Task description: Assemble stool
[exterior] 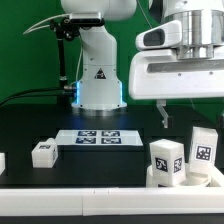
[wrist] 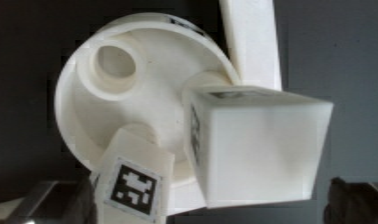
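— Fingers (wrist: 44, 205) first: apart or together?

— Apart. The wrist view shows the two dark tips at opposite sides with nothing clamped between them. In the exterior view they hang in the air above the black tabletop (exterior: 120, 165), touching no part.

— Where is the thick round white plastic seat (wrist: 106, 115)?

— It lies flat by the tabletop's front edge, toward the corner on the exterior view's right, with an open round socket showing in its face. One white rectangular leg with a black-and-white square tag (exterior: 167, 160) stands upright on it. A second tagged white leg (exterior: 203, 148) stands just beside that one.

— Any loose parts?

— A small white block leg (exterior: 43, 152) lies near the front edge, well apart from the seat. It is on the exterior view's left of the flat white marker board (exterior: 88, 137), which sits mid-tabletop.
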Robot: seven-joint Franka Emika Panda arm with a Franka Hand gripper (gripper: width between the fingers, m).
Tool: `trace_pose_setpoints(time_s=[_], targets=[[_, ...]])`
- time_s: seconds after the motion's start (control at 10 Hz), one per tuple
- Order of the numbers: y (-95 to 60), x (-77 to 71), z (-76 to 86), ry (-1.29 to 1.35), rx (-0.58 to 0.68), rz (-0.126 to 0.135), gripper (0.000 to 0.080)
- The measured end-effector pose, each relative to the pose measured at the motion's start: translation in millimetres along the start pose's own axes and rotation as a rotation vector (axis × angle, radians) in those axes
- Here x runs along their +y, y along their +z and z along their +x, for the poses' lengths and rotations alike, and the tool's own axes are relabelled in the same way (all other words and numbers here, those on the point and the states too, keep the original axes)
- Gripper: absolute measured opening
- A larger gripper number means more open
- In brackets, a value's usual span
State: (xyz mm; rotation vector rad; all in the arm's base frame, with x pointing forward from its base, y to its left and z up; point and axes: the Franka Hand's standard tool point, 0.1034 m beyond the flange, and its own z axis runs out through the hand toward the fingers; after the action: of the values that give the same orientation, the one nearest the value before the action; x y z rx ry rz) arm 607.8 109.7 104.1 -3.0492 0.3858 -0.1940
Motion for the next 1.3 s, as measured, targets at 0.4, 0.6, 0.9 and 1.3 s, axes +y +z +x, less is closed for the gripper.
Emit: trace_pose_setpoints(time_s=[0.4,0.6,0.9,1.3], targets=[[5.8,-7.5,-1.1,0.1,-0.13,-0.017,0.0649],[15.8,-7.8,-4.0,0.106,-0.132,-0.027,0.0649],[26.4,-12.5,-8.7,0.119,-0.131,-0.052,0.0649],[26.3,-11.7,-8.0,0.254,-0.127,-0.058,0.0365]])
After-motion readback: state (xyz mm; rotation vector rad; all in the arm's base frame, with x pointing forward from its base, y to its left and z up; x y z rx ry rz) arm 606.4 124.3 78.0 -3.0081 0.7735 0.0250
